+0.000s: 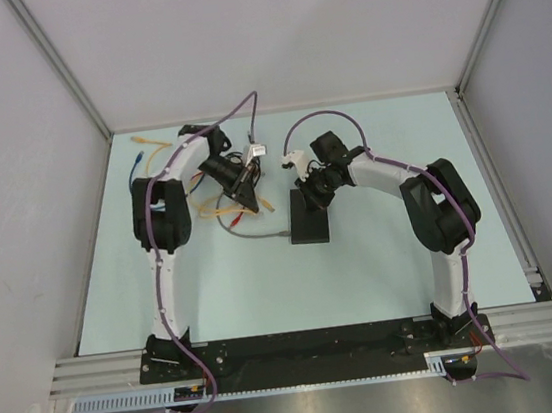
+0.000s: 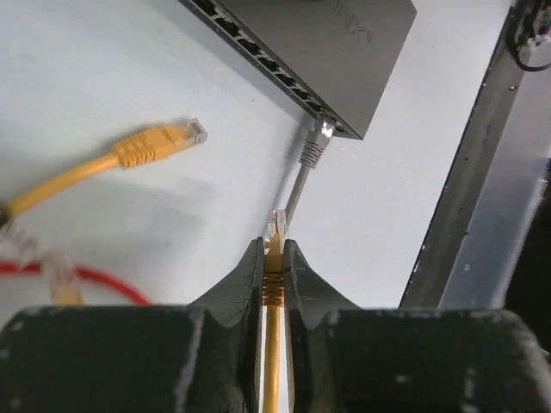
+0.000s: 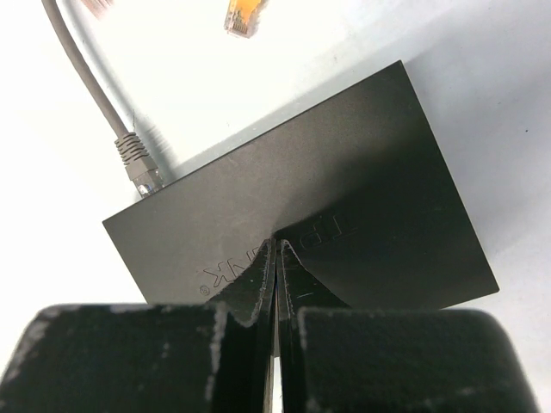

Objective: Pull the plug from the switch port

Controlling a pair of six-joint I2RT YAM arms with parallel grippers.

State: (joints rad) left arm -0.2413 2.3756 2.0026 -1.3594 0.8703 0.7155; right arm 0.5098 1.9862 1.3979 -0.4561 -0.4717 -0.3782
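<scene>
The black switch (image 1: 310, 220) lies flat mid-table; it also shows in the left wrist view (image 2: 327, 43) and the right wrist view (image 3: 344, 198). My left gripper (image 2: 274, 248) is shut on a yellow cable plug (image 2: 275, 225), which hangs free of the ports, a short way from the switch's port edge. In the top view this gripper (image 1: 252, 197) is left of the switch. A grey plug (image 2: 316, 144) sits in the end port, also seen in the right wrist view (image 3: 138, 165). My right gripper (image 3: 277, 251) is shut, tips down on the switch's top (image 1: 308, 195).
A loose yellow plug (image 2: 164, 142) and a red cable (image 2: 95, 277) lie left of my left gripper. Yellow and blue cables (image 1: 141, 160) lie at the back left. A white part (image 1: 254, 153) sits behind the switch. A dark rail (image 2: 456, 215) runs past the switch.
</scene>
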